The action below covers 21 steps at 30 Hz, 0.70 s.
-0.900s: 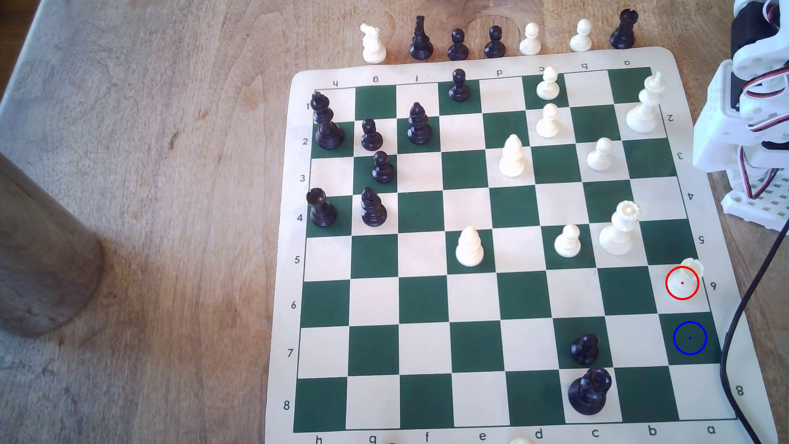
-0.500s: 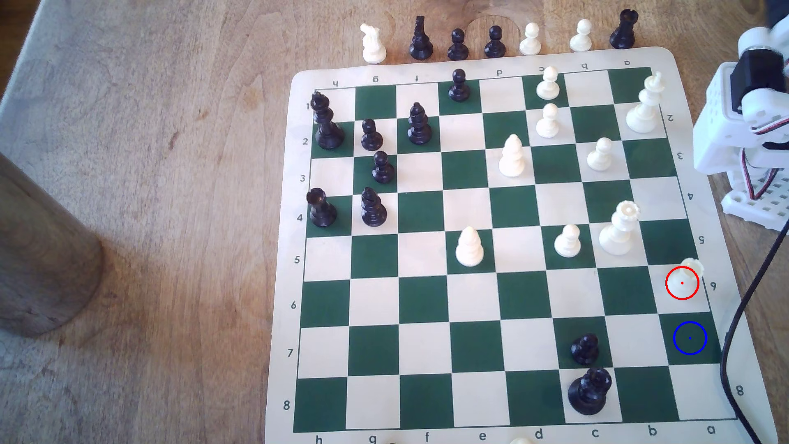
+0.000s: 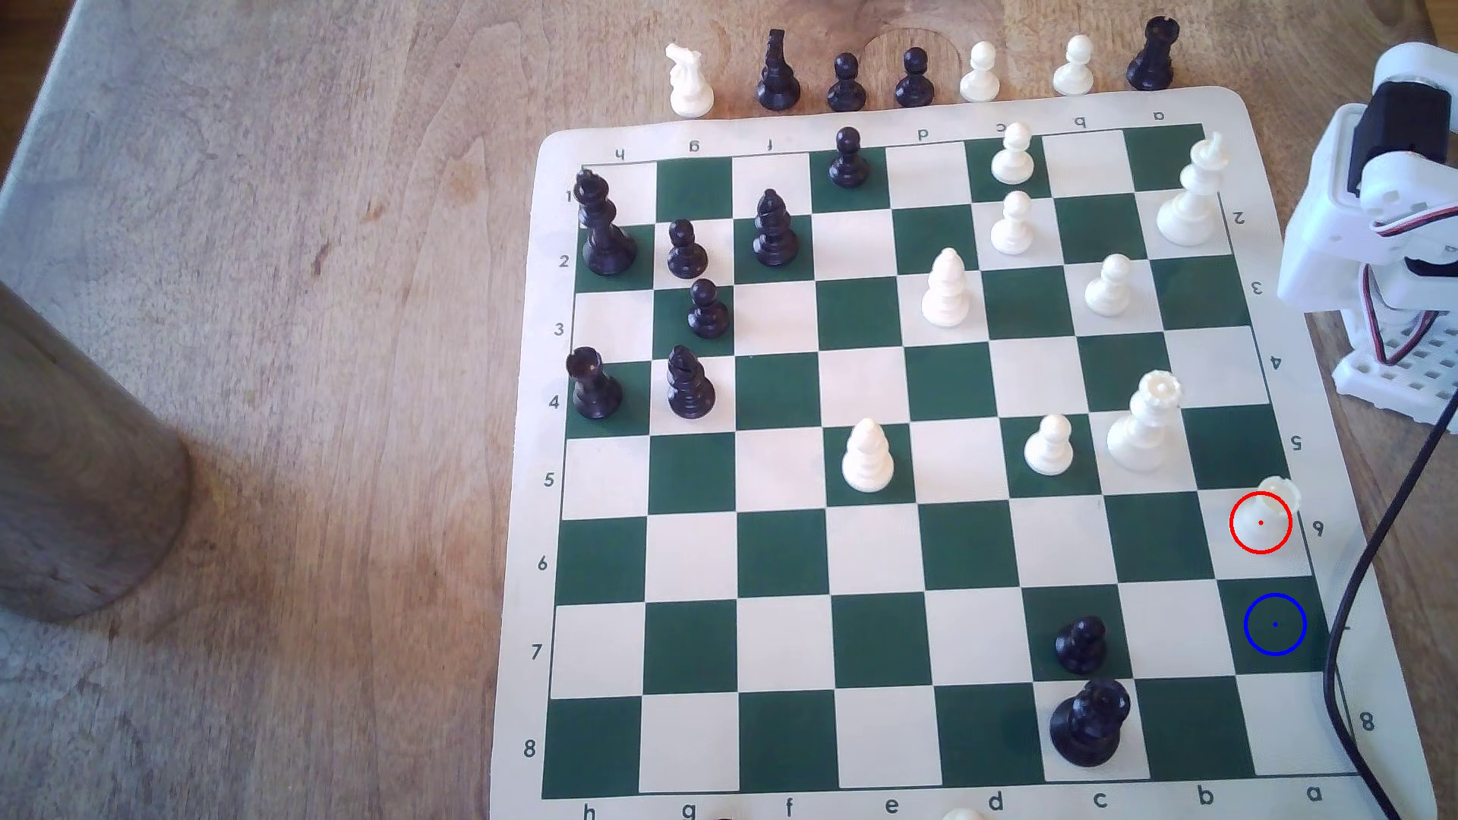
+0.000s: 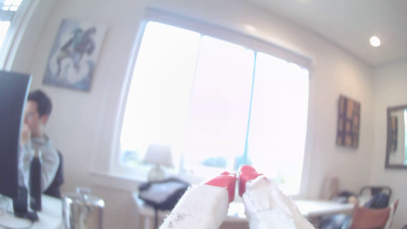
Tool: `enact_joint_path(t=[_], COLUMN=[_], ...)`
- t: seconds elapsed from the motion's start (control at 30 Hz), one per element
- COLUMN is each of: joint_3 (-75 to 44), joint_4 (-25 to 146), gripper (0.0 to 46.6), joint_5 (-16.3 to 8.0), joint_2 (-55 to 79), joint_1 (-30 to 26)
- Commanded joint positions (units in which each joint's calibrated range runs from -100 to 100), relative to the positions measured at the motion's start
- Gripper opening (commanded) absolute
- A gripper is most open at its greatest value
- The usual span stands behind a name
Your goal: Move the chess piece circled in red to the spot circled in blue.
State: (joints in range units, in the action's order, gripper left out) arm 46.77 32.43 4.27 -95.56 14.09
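- A brown cylinder (image 3: 75, 473) stands at the wooden table's (image 3: 315, 394) left edge in the exterior view, well apart from the chess board (image 3: 517, 473).
- Black pieces cluster near the board's left edge, among them a black king (image 3: 601, 225) by the far left corner and a black rook (image 3: 592, 384) further along that edge.
- Off the board, along its far edge, captured pieces stand in a row, from a white knight (image 3: 688, 79) to another black rook (image 3: 1153, 54).
- Near the board's near edge, two black pieces (image 3: 1087, 690) stand on neighbouring squares, just beside each other.
- The white queen (image 3: 1145, 422) stands near the right edge, one column in.
- The chess piece (image 3: 1266, 516), ringed in red, sits upright on a cream square at the board's right edge.
- The spot (image 3: 1275, 624), a dark green square with a blue ring, lies next to it along that same edge, toward the near right corner, and is bare.
- The arm's white base (image 3: 1388, 236) stands off the board's far right corner; a black cable (image 3: 1357, 591) runs along the right edge.
- In the wrist view the gripper (image 4: 237, 182) points up into a blurred room with a bright window (image 4: 215, 99); its red-tipped fingers (image 4: 224, 182) look pressed together with nothing between them, though the focus is soft.
- A person (image 4: 39, 141) sits at a desk there.
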Motion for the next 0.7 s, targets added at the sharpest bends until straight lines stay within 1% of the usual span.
enact_joint_path(t=[0.0, 0.03, 0.07, 0.1, 0.13, 0.17, 0.23, 0.27, 0.3, 0.33, 0.37, 0.4, 0.43, 0.47, 0.53, 0.57, 0.6, 0.67], joint_3=[-5.25, -5.25, -5.34, -5.43, -5.52, -5.16, -4.52, -4.52, -4.34, -4.25, -3.89, -3.25, -2.98, -3.70, -6.15, -7.60, -8.60, -9.60], joint_4=[13.11, 15.81, 16.71, 17.77, 19.08, 19.99, 19.08, 19.08, 19.33, 20.07, 20.72, 21.30, 21.62, 24.16, 29.24, 32.35, 37.10, 42.18], gripper=[0.2, 0.2, 0.4, 1.5, 2.0, 6.5, 6.6, 6.0, 4.3, 1.5, 0.3, 0.3, 0.3, 1.8, 3.5, 4.2, 5.5, 7.7], joint_5=[-0.49, -4.93, -8.60, -10.99, -11.28, -11.28, -11.28, -11.23, -11.23, -11.09, -9.96, -8.45, -7.67, -6.84, -5.37, -5.03, -4.98, -5.86], joint_2=[-0.03, -0.03, -0.03, -0.03, -0.03, -0.03, -0.03, 0.14, 1.67, 2.69, 3.37, 4.05, 4.73, 7.02, 10.92, 13.05, 15.34, 17.04], joint_1=[-1.45, -3.25, -3.25, -3.72, -4.82, -6.38, -9.59, -9.98, -11.54, -11.54, -11.70, -11.93, -12.56, -14.36, -16.39, -17.80, -20.62, -22.18])
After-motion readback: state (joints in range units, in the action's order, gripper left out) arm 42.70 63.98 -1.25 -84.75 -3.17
